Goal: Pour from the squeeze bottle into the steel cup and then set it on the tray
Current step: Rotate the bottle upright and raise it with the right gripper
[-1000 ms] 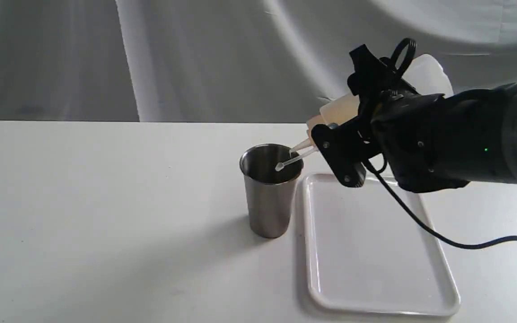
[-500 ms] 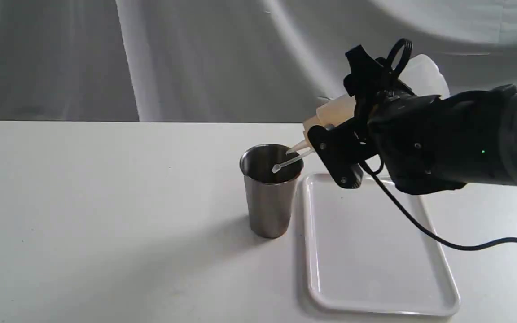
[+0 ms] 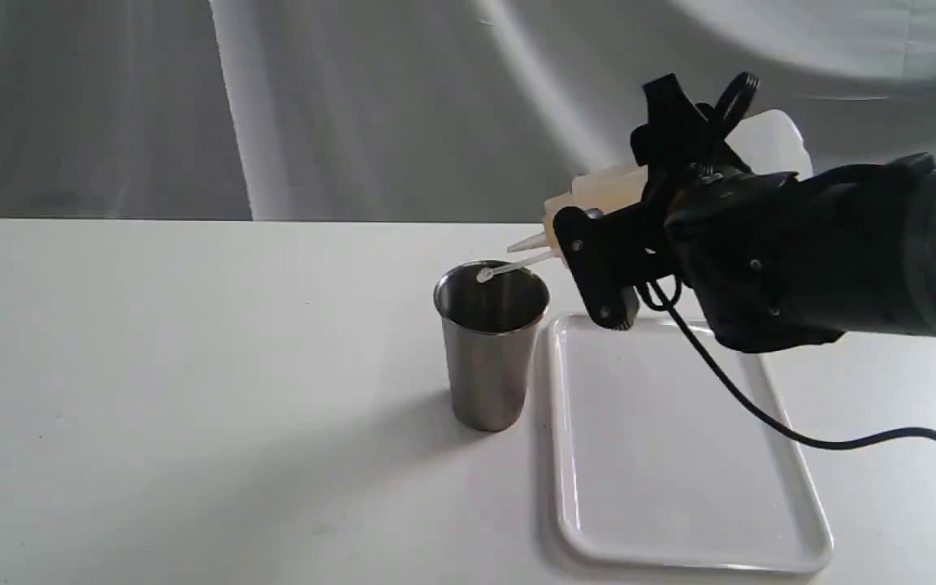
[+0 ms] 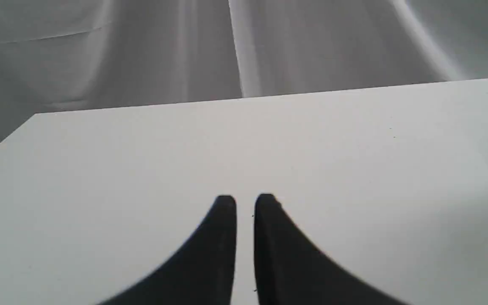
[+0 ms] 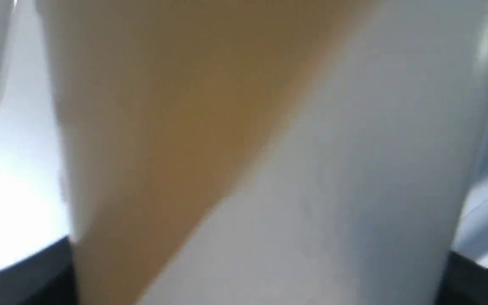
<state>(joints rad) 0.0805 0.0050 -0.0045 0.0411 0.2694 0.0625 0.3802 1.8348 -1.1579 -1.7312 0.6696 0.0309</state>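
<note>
White tabletop (image 3: 192, 366): right gripper (image 3: 634, 183) clamps the squeeze bottle (image 3: 598, 193) nearly level, nozzle (image 3: 526, 242) above the steel cup (image 3: 491, 357), tray (image 3: 679, 471) beneath the gripper.

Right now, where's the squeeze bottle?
Exterior view, right of centre: the squeeze bottle is held tilted in the right tool, nozzle just above the steel cup's rim; the tray lies right of the cup.
</note>
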